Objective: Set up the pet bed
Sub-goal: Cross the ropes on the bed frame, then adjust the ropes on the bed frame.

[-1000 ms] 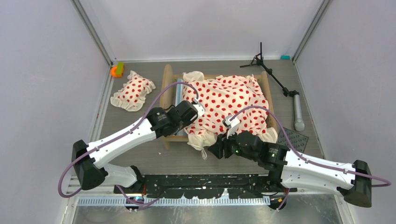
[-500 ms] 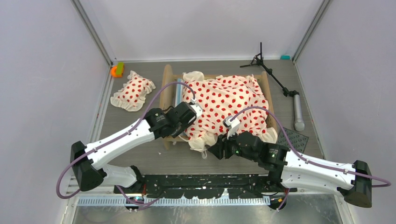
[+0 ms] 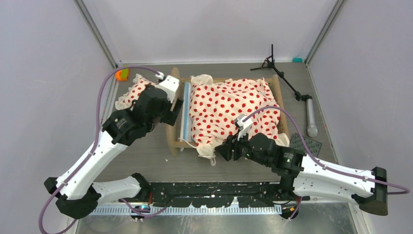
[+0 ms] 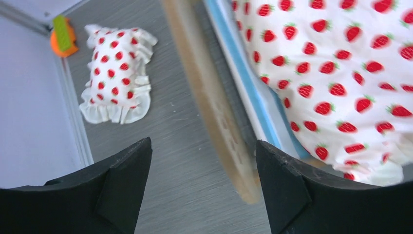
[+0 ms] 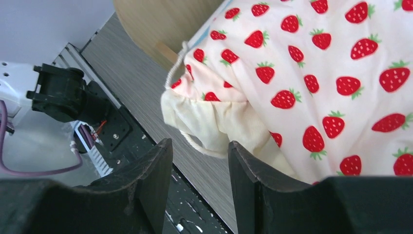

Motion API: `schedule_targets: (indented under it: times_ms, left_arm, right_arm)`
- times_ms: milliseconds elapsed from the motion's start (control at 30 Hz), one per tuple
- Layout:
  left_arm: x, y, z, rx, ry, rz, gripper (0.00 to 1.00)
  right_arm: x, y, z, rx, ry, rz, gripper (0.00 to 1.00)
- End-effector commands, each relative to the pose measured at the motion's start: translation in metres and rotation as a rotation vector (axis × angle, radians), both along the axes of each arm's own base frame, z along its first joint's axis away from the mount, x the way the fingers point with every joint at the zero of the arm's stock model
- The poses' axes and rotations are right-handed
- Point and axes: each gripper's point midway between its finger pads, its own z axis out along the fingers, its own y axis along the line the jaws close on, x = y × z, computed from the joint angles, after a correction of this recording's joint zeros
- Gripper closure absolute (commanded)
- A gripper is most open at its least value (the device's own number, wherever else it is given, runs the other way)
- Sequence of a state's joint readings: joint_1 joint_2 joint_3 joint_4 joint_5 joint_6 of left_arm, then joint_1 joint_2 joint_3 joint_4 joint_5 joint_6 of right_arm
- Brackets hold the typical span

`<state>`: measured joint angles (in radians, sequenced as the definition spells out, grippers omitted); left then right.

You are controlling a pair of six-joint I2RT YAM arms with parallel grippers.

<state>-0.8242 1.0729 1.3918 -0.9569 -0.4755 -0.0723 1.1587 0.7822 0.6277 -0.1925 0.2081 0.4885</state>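
Light-wood pet bed point(image 3: 171, 141) sits mid-frame, cream strawberry-print ruffled blanket point(image 3: 229, 105) bunched on it. Right gripper point(image 5: 199, 143), jaws apart and empty, faces the overhanging lower corner, probably to straighten it. Left gripper point(image 4: 204, 151), jaws apart, hovers beside the left end board point(image 4: 214, 112)

Left arm point(image 3: 97, 156) rises from lower left to left of centre in top view; left gripper point(image 4: 204, 146) jaws wide apart. Right arm point(image 3: 321, 171) stretched low across lower right, pointing left; right gripper point(image 5: 199, 146) jaws partly apart.

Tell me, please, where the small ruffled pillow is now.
In the top view, the pillow lies back left, between the orange toy and the bed frame, partly under the left arm.
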Motion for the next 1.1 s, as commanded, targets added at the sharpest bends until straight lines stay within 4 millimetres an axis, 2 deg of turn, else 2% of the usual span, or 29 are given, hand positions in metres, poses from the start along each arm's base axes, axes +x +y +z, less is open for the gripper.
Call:
schedule_targets:
  times_ms: [0, 100, 167, 233, 333, 400, 500, 600, 733, 833, 933, 1067]
  left_arm:
    - [0.018, 0.021, -0.009, -0.048, 0.052, 0.144, 0.2]
    - [0.021, 0.024, -0.025, -0.084, 0.091, 0.175, 0.19]
    - [0.021, 0.018, -0.033, -0.122, 0.11, 0.158, 0.18]
    - [0.02, 0.013, -0.04, -0.137, 0.132, 0.143, 0.17]
    - [0.022, 0.011, -0.052, -0.122, 0.16, 0.15, 0.16]
    - [0.023, 0.011, -0.057, -0.12, 0.165, 0.163, 0.18]
    - [0.028, 0.014, -0.066, -0.111, 0.167, 0.208, 0.28]
    - [0.028, 0.016, -0.073, -0.114, 0.183, 0.24, 0.39]
    - [0.024, 0.014, -0.084, -0.139, 0.21, 0.257, 0.52]
    - [0.022, 0.01, -0.093, -0.158, 0.234, 0.261, 0.56]
    - [0.018, 0.006, -0.102, -0.172, 0.266, 0.257, 0.64]
    - [0.015, 0.0, -0.108, -0.202, 0.288, 0.241, 0.93]
  right_arm:
    - [0.005, 0.016, 0.035, 0.051, -0.087, -0.002, 0.49]
    - [-0.005, 0.032, 0.037, 0.0, -0.15, 0.015, 0.47]
    - [-0.025, 0.051, 0.03, -0.051, -0.235, 0.059, 0.46]
    - [-0.04, 0.071, 0.031, -0.021, -0.306, 0.077, 0.46]
    - [-0.059, 0.094, 0.017, -0.001, -0.377, 0.076, 0.46]
    - [-0.06, 0.103, 0.002, -0.013, -0.389, 0.019, 0.46]
    - [-0.065, 0.12, -0.022, -0.024, -0.391, -0.03, 0.46]
    - [-0.068, 0.129, -0.042, 0.011, -0.393, -0.093, 0.46]
    - [-0.06, 0.13, -0.079, 0.05, -0.392, -0.185, 0.47]
    - [-0.055, 0.135, -0.094, 0.044, -0.414, -0.236, 0.46]
    - [-0.047, 0.131, -0.104, 0.057, -0.408, -0.315, 0.44]
    - [-0.035, 0.128, -0.116, 0.052, -0.4, -0.38, 0.44]
